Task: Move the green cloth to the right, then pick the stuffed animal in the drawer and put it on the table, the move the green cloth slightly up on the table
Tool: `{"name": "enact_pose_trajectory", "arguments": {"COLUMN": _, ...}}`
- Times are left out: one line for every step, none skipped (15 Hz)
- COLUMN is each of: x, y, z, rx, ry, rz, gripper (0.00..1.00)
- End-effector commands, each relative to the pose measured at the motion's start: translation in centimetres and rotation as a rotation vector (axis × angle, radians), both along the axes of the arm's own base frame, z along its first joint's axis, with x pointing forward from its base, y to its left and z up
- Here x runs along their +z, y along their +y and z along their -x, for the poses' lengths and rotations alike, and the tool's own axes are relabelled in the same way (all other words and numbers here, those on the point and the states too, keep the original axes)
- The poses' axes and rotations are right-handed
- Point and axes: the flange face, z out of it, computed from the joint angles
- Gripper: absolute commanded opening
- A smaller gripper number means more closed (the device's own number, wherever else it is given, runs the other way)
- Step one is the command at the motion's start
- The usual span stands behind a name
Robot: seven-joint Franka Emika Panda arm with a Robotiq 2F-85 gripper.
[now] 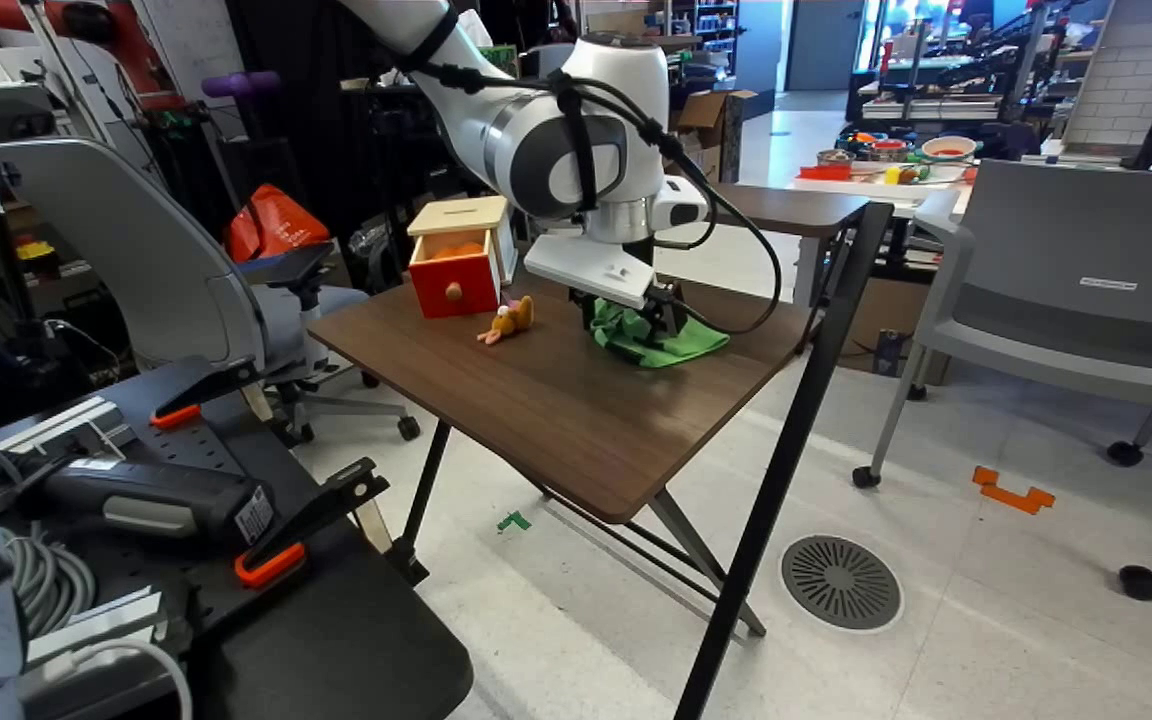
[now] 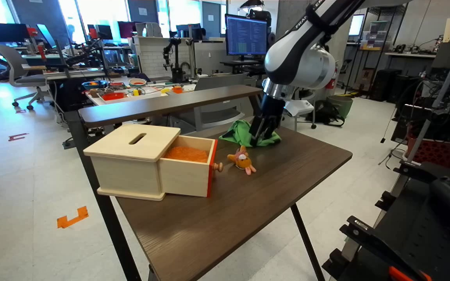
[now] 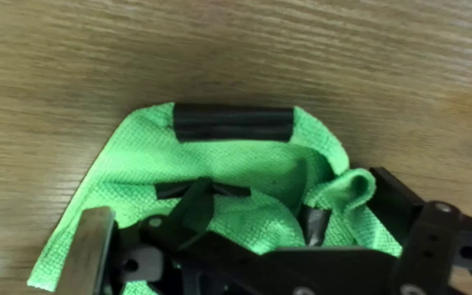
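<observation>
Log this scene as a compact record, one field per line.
cloth: green, rumpled, lying on the table
fingers: spread apart, part of the cloth between them
grip on cloth: none apparent
toy: orange and pink, on the table, between drawer and cloth
drawer: open, sticking out of the box, red front
drawer contents: orange material
</observation>
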Motion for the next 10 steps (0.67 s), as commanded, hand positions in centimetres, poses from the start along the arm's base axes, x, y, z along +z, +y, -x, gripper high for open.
{"name": "enact_pose_trajectory", "arguments": {"x": 3.2, "y": 0.0, "z": 1.2, "rx": 0.000, "ry": -0.011, "rz": -0.029, "gripper": 1.00}}
{"name": "enact_pose_trajectory", "arguments": {"x": 4.6, "y": 0.2, "z": 2.0, "rx": 0.006, "ry": -0.028, "rz": -0.045, "gripper": 1.00}}
{"name": "enact_pose_trajectory", "arguments": {"x": 5.9, "y": 0.4, "z": 2.6, "rx": 0.010, "ry": -0.044, "rz": -0.064, "gripper": 1.00}}
{"name": "enact_pose_trajectory", "arguments": {"x": 7.6, "y": 0.8, "z": 3.4, "rx": 0.018, "ry": -0.050, "rz": -0.105, "gripper": 1.00}}
{"name": "enact_pose_trajectory", "arguments": {"x": 8.9, "y": 1.1, "z": 4.1, "rx": 0.022, "ry": -0.066, "rz": -0.125, "gripper": 1.00}}
{"name": "enact_pose_trajectory", "arguments": {"x": 10.1, "y": 1.5, "z": 4.9, "rx": 0.029, "ry": -0.076, "rz": -0.145, "gripper": 1.00}}
{"name": "enact_pose_trajectory", "arguments": {"x": 7.2, "y": 1.1, "z": 2.1, "rx": 0.011, "ry": -0.055, "rz": -0.116, "gripper": 1.00}}
{"name": "enact_pose_trajectory", "arguments": {"x": 8.7, "y": 1.3, "z": 2.8, "rx": 0.019, "ry": -0.063, "rz": -0.131, "gripper": 1.00}}
{"name": "enact_pose_trajectory", "arguments": {"x": 9.6, "y": 1.4, "z": 3.4, "rx": 0.024, "ry": -0.065, "rz": -0.135, "gripper": 1.00}}
{"name": "enact_pose_trajectory", "arguments": {"x": 10.1, "y": 1.5, "z": 3.8, "rx": 0.027, "ry": -0.063, "rz": -0.133, "gripper": 1.00}}
